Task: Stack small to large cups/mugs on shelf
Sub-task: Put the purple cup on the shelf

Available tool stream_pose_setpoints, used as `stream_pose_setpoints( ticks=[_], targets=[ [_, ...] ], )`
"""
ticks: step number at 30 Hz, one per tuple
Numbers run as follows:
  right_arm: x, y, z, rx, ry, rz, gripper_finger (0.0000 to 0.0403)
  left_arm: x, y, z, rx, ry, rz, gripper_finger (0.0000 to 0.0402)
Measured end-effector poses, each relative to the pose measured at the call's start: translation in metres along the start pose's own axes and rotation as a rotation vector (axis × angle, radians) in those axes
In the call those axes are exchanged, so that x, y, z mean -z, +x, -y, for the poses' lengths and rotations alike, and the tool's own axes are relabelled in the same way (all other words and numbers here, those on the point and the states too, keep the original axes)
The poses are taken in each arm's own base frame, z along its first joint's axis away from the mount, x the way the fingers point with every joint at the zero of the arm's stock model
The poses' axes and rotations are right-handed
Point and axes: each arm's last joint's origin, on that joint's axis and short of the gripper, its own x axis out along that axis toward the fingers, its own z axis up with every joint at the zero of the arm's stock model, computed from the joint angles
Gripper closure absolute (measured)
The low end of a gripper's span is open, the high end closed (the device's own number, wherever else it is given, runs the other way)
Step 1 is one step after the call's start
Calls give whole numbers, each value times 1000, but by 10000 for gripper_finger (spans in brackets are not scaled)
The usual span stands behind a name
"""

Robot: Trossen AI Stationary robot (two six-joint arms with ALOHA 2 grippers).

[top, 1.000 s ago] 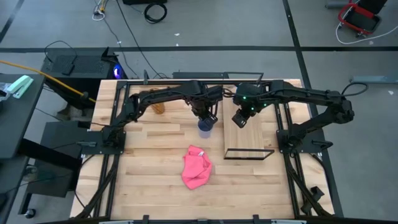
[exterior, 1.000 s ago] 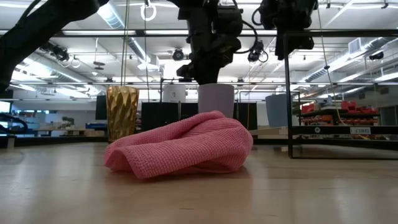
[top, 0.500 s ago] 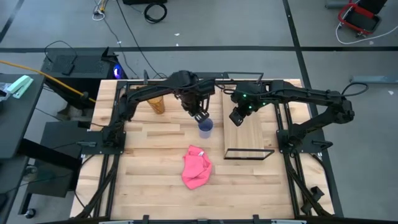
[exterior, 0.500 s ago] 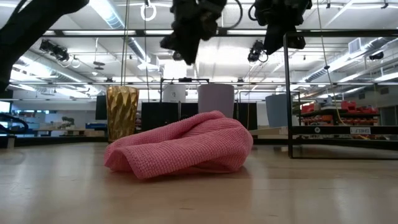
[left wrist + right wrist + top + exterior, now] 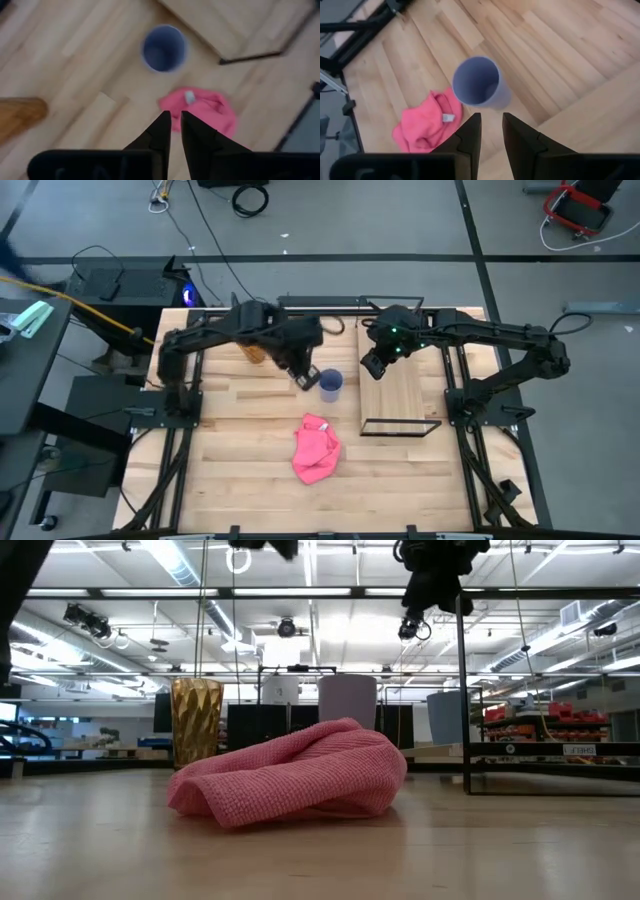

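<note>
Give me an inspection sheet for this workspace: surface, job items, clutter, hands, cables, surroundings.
Surface: butcher-block table.
Job's things: lavender cup upright on the table beside the shelf; amber cup behind the left arm; the light blue cup shows in the low view.
Clutter: pink cloth.
Hands: left hand beside the lavender cup, empty, fingers nearly together; right hand over the shelf's edge, empty.
Cables: black cable on the floor.
Surroundings: grey floor.

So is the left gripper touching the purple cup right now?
Apart. The high view shows the left gripper beside the purple cup, bare table between them.
</note>
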Motion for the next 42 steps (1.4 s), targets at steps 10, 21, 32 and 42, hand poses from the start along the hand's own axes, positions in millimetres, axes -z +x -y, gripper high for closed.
stream_pose_setpoints(
  ticks=[10, 21, 32, 42],
  targets=[
    [-4, 0, -2, -23, -72, 46, 315, 78, -17, 80, 49, 0, 8, 370],
    [-15, 25, 6, -60, -75, -11, 315, 170, 4, 153, 4, -142, -5, 391],
    [-20, 81, 15, 24, -111, -177, 300, 191, 82, 185, -155, -102, -114, 365],
    [-27, 102, 15, 51, -107, -213, 261, 192, 105, 189, -202, -98, -142, 370]
  ],
)
